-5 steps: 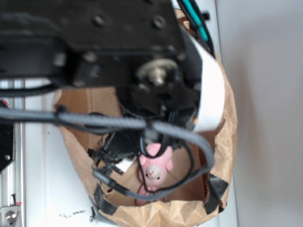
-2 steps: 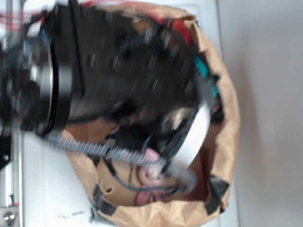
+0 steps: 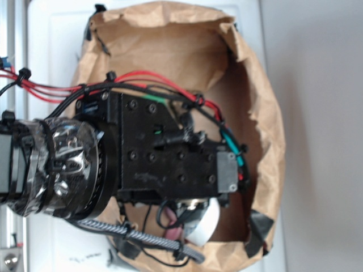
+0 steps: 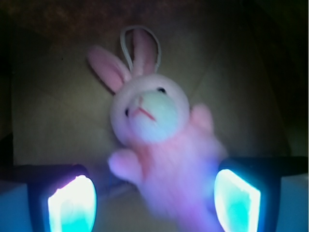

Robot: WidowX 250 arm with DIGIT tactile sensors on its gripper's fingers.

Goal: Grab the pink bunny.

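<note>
The pink bunny lies on its back on the brown bag floor, ears pointing away from me, pale face and dark eyes showing. My gripper is open around its lower body. The right finger is close against the bunny's side, while the left finger stands apart from it with a gap. In the exterior view the arm covers the gripper, and only a sliver of the pink bunny shows beneath the wrist.
A crumpled brown paper bag with raised walls surrounds the arm on all sides. It stands on a white surface. Red and black cables trail off to the left.
The arm has swung over and down into the bag. It now covers the bunny in the exterior view, where the bunny's face showed before.
</note>
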